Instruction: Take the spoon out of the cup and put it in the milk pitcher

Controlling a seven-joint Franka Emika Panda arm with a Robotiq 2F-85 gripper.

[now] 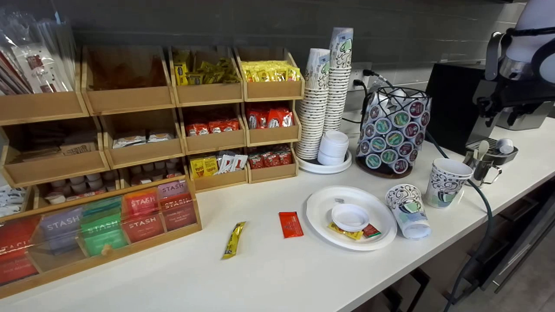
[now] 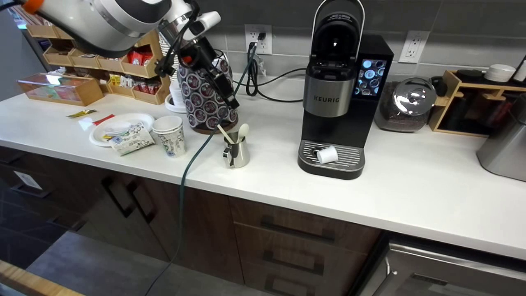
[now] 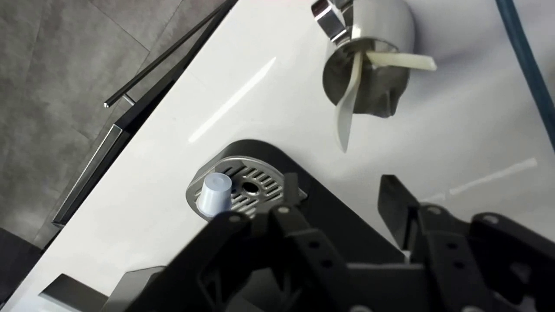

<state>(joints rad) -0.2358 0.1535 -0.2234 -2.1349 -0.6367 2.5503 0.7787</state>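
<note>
White table (image 2: 411, 185) below, the hand (image 3: 340, 190) is well parted and empty, higher than the pitcher (image 2: 240, 155), inside which the spoon (image 2: 243, 130) leans, so retreating upward without nudging either seems wisest.

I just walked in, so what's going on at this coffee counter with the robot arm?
A robot arm hangs over the counter, its gripper open and holding nothing. The milk pitcher stands there with a spoon and another pale utensil sticking out of it, so putting the spoon there looks done. A patterned paper cup lies on its side, and a white pod lies on the drip tray of the Keurig coffee maker.
</note>
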